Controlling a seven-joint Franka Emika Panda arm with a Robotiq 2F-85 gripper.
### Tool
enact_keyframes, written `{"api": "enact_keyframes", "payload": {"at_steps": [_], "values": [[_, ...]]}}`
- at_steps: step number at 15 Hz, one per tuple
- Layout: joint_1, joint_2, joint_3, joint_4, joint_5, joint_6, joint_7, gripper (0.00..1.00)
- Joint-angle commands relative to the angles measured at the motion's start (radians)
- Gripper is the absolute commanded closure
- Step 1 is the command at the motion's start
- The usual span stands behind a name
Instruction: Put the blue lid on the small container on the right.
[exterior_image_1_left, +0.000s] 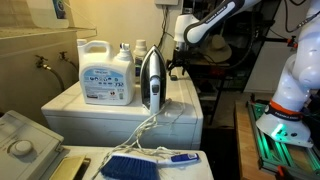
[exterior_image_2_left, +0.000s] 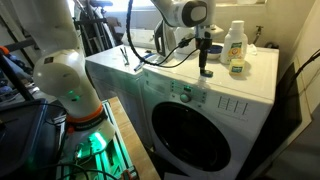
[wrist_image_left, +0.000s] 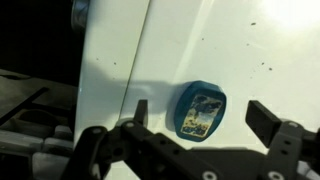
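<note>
Centrally in the wrist view, the spread tool (wrist_image_left: 198, 108) frames what looks like a blue lid (wrist_image_left: 201, 111) on the washer top.

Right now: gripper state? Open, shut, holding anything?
Gripper: open, holding nothing. In the wrist view the blue lid lies on the white washer top, in line with the gap between the jaws.
</note>
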Motion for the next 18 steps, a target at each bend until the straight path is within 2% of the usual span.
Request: {"api": "enact_keyframes", "payload": {"at_steps": [1, 2, 7, 8, 11, 15, 17, 18], "values": [[0.037, 0.062, -0.041, 0.047, 0.001, 0.019, 0.033, 0.22], [0.043, 0.070, -0.047, 0.054, 0.003, 0.020, 0.034, 0.26], [0.061, 0.080, -0.068, 0.069, 0.001, 0.024, 0.017, 0.65], [0.064, 0.079, -0.075, 0.065, -0.020, 0.058, 0.013, 0.74], [0.057, 0.078, -0.080, 0.068, -0.008, 0.088, -0.045, 0.74], [0.022, 0.057, -0.079, 0.110, 0.063, 0.033, -0.297, 0.74], [0.015, 0.053, -0.098, 0.138, 0.079, 0.027, -0.345, 0.74], [0.043, 0.066, -0.100, 0.121, 0.058, 0.059, -0.282, 0.49]]}}
